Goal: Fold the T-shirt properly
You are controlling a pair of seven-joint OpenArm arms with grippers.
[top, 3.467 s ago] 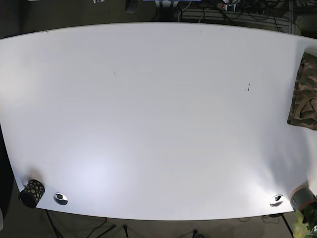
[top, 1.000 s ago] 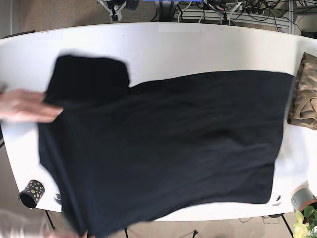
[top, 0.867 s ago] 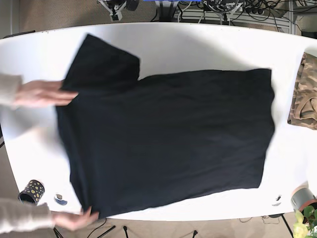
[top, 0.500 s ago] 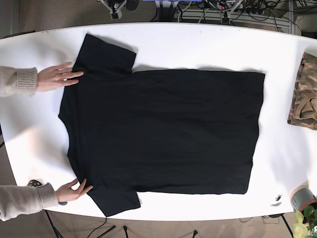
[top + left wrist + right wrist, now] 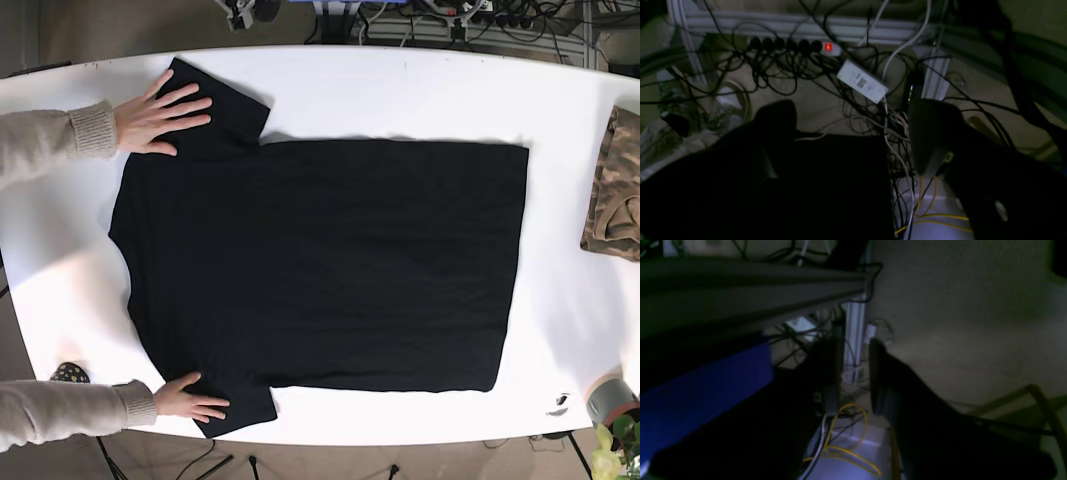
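A black T-shirt [image 5: 320, 260] lies spread flat on the white table [image 5: 400, 90] in the base view, collar end at the left, hem at the right. A person's hands press on its sleeves, one hand [image 5: 155, 115] at the far left and the other hand [image 5: 190, 400] at the near left. Both grippers' tips show at the far edge of the base view. In the left wrist view my left gripper [image 5: 853, 123] hangs over a floor full of cables, jaws wide apart and empty. In the right wrist view my right gripper [image 5: 853, 366] is over carpet beside a table leg, jaws a little apart and empty.
A folded camouflage cloth [image 5: 615, 190] lies at the table's right edge. A dotted cup [image 5: 68, 373] is at the near left corner and a grey plant pot at the near right. A power strip [image 5: 796, 45] and a white adapter [image 5: 862, 81] lie on the floor.
The table was bare, then a person laid the black T-shirt on it and spread it flat. The hands have moved from beside the shirt onto the two sleeves.
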